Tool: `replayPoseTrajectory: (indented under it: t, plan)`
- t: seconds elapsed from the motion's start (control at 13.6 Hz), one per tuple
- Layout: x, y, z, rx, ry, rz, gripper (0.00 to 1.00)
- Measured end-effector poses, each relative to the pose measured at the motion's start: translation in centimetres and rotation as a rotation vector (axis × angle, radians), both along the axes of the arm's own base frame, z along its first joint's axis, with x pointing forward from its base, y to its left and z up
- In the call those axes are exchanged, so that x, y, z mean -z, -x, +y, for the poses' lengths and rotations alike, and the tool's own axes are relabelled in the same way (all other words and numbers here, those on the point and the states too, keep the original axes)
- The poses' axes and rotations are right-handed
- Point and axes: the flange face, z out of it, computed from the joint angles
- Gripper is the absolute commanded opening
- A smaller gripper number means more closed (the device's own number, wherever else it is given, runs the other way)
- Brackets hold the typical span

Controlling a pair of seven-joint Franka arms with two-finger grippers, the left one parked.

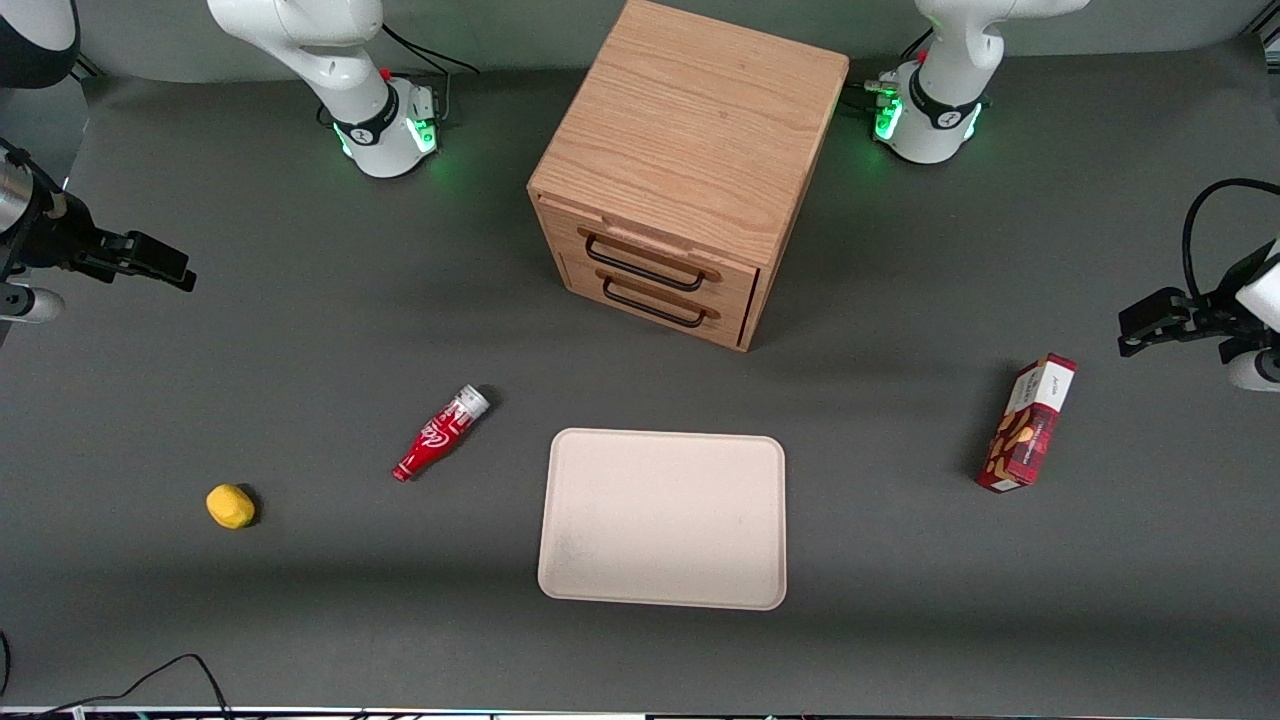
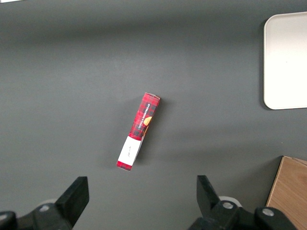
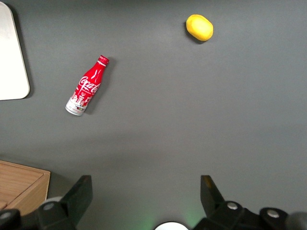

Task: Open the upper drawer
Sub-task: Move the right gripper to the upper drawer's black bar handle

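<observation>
The light oak cabinet (image 1: pixel 690 140) stands at the middle of the table, farther from the front camera than the tray. The upper drawer (image 1: pixel 655 243) is the higher of its two drawers and has a thin black wire handle (image 1: pixel 645 268). Its front looks closed, as does the lower drawer (image 1: pixel 660 300). My right gripper (image 1: pixel 170 268) hovers above the table toward the working arm's end, well apart from the cabinet. It is open and empty in the right wrist view (image 3: pixel 145 186), where a corner of the cabinet (image 3: pixel 19 184) also shows.
A red cola bottle (image 1: pixel 440 433) (image 3: pixel 88 86) lies between my gripper and the beige tray (image 1: pixel 662 520). A yellow lemon (image 1: pixel 230 506) (image 3: pixel 199 27) lies nearer the front camera. A red snack box (image 1: pixel 1030 425) (image 2: pixel 138 131) lies toward the parked arm's end.
</observation>
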Motion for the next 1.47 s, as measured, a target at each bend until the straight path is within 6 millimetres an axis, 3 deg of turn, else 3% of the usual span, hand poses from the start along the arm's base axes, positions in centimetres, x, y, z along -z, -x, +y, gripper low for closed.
replayPoseTrajectory:
  t: [0.51,0.73,0.95,1.17,1.47]
  plan:
    - [0.0,0.0,0.4,-0.007,0.000,-0.003,1.00]
    - [-0.2,-0.2,3.1,-0.058,0.001,-0.011,1.00]
    - [-0.2,-0.7,9.6,-0.177,-0.006,-0.025,1.00]
    - [1.5,-0.6,18.6,-0.345,-0.038,-0.002,1.00]
    - [3.2,1.7,30.1,-0.566,-0.111,-0.009,1.00]
